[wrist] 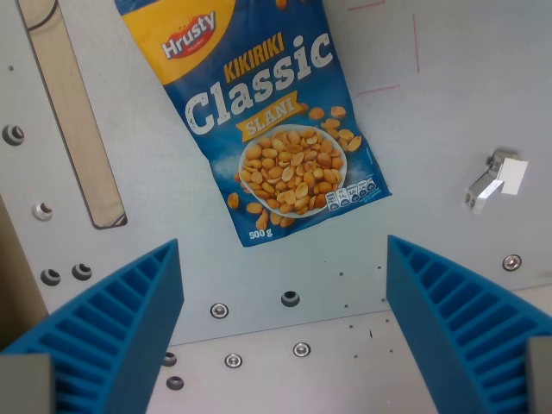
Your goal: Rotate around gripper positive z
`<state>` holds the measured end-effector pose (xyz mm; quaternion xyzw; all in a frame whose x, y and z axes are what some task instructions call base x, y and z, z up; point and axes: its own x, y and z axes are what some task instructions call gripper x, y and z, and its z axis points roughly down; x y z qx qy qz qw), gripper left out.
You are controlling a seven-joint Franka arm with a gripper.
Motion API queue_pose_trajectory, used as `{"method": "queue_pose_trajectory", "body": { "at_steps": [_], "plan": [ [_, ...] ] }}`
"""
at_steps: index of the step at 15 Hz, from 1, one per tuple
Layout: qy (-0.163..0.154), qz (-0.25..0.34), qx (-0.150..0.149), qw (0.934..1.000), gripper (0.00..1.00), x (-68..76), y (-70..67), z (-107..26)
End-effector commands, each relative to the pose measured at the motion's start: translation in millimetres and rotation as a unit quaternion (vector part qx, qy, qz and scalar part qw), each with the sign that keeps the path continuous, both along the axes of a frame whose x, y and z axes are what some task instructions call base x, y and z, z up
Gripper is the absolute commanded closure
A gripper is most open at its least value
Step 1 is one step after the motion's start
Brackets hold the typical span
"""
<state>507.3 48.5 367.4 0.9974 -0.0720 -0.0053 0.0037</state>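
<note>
Blue peanut bag [263, 116] lies beyond spread fingers [121, 323].

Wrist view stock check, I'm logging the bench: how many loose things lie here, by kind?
Peanut bag: 1
Wooden strip: 1
Small metal bracket: 1
Total: 3
The open pincer holds none of them.

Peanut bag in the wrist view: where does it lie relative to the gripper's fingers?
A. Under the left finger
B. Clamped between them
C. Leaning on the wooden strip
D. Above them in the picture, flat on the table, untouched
D. The peanut bag lies flat above the open gripper, clear of both blue fingers, and apart from the wooden strip.
</note>
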Motion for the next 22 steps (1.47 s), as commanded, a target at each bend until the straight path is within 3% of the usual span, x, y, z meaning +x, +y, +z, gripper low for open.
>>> {"method": "queue_pose_trajectory", "body": {
  "at_steps": [1,11,22],
  "plan": [
    [-0.002,-0.007,0.000,1.0000,0.00,-0.4,-0.1,2.5],
    [-0.003,-0.073,-0.001,0.9973,0.00,-0.4,-0.1,2.5],
    [-0.003,-0.146,-0.001,0.9892,0.00,-0.4,-0.1,2.5]
  ]
}}
